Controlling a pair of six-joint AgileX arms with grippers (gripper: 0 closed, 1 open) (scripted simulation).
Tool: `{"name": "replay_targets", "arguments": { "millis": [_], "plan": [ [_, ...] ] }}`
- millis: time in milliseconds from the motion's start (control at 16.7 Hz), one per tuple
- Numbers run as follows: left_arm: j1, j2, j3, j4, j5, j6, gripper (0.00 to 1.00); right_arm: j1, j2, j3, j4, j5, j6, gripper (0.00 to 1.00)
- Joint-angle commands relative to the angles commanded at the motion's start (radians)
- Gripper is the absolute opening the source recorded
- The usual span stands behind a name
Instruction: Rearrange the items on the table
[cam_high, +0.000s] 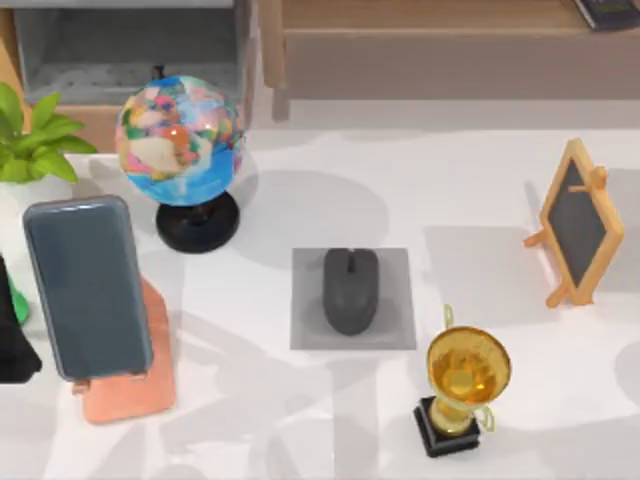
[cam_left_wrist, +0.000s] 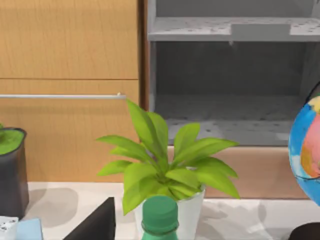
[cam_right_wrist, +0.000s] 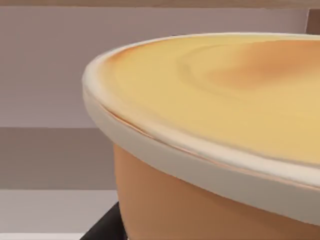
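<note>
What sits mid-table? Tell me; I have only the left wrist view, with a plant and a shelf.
Observer: A dark grey mouse lies on a small grey square pad near the middle of the table.
Operator: Now place the smartphone.
Observer: The smartphone leans on an orange stand at the table's left side.
Operator: Report the right side.
Observer: A gold trophy stands right of the pad, nearer the top view's bottom edge.
</note>
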Motion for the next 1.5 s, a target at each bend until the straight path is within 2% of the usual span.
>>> {"name": "replay_targets", "arguments": {
  "millis": [360, 420, 1500],
  "plan": [
    [0.0, 0.0, 0.0, 0.0, 0.0, 0.0, 1.0, 0.0, 0.0, 0.0, 0.0, 0.0, 0.0, 0.02],
    [0.0, 0.0, 0.0, 0.0, 0.0, 0.0, 1.0, 0.0, 0.0, 0.0, 0.0, 0.0, 0.0, 0.0],
    [0.0, 0.0, 0.0, 0.0, 0.0, 0.0, 1.0, -0.002, -0.045, -0.004, -0.038, -0.001, 0.003, 0.0]
  ]
}}
